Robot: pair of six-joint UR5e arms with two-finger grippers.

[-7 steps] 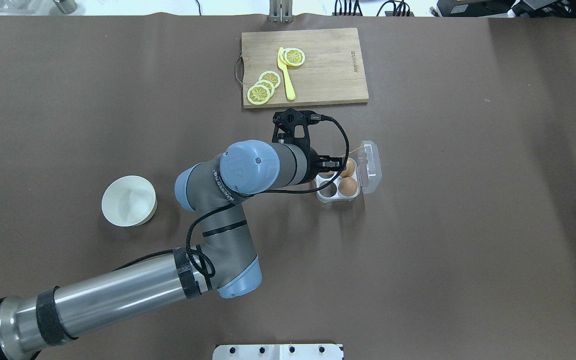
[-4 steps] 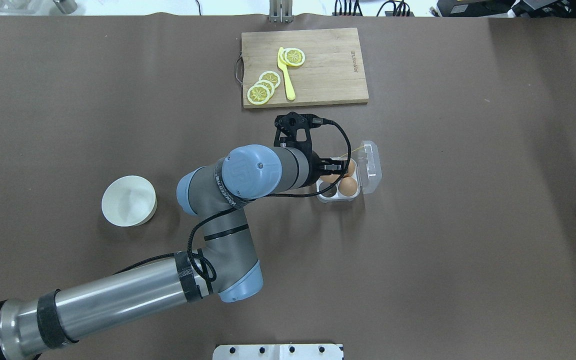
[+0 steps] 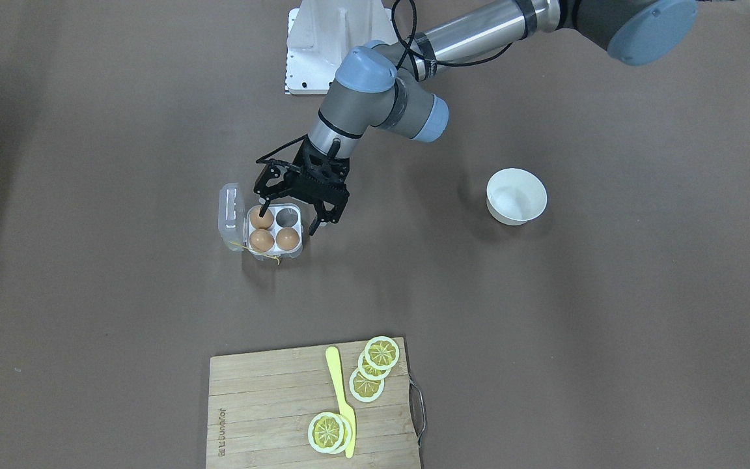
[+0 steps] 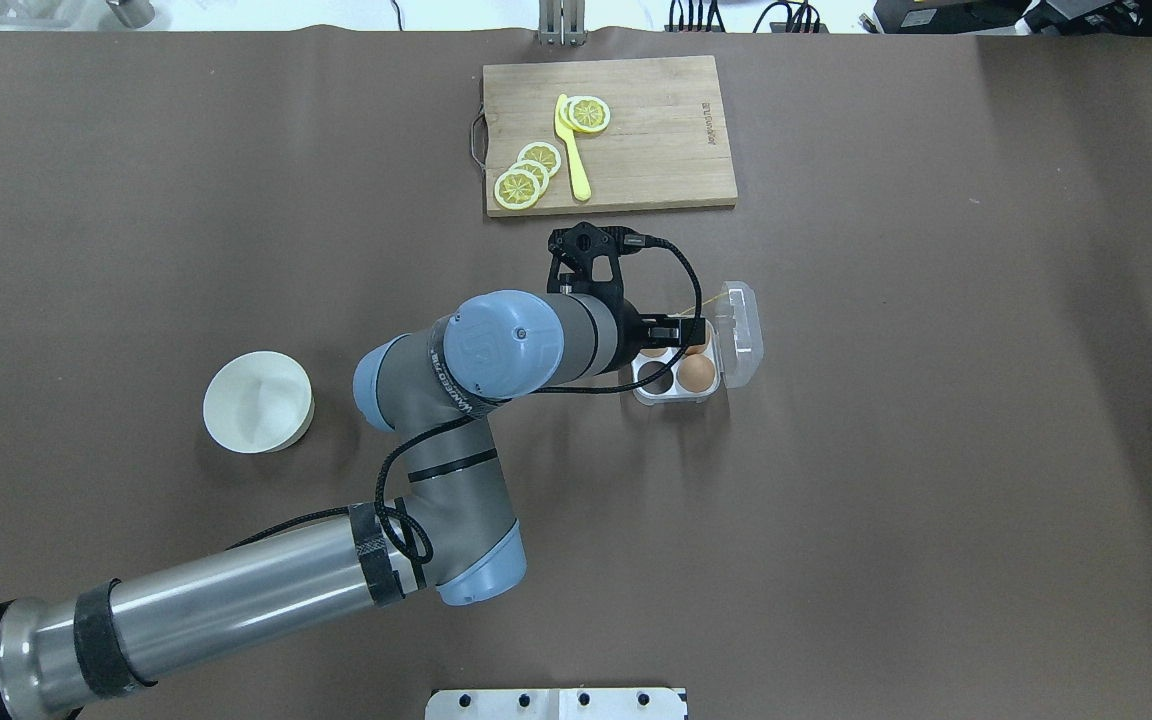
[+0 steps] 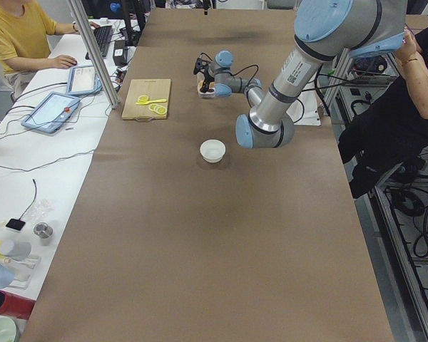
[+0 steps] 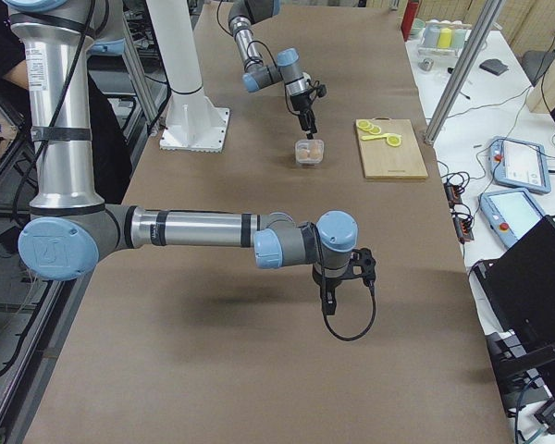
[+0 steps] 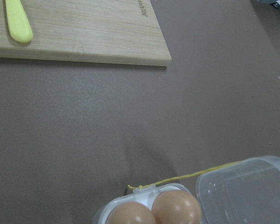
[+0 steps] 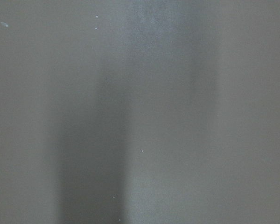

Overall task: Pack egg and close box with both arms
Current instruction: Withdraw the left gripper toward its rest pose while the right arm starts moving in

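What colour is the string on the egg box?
Yellow; the string on the box shows best in the left wrist view.

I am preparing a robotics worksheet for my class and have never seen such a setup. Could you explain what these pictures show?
This is a robot with two jointed arms at a brown table. It is filmed at one moment from above, from the front, from both table ends and from each wrist.

The left end effector hangs open over a clear egg box. The box's lid is open, with three brown eggs inside and one cell empty.

The right arm shows only in a side view, so I cannot tell whether the right end effector is open.

Also on the table are a white bowl and a wooden board with lemon slices and a yellow knife.
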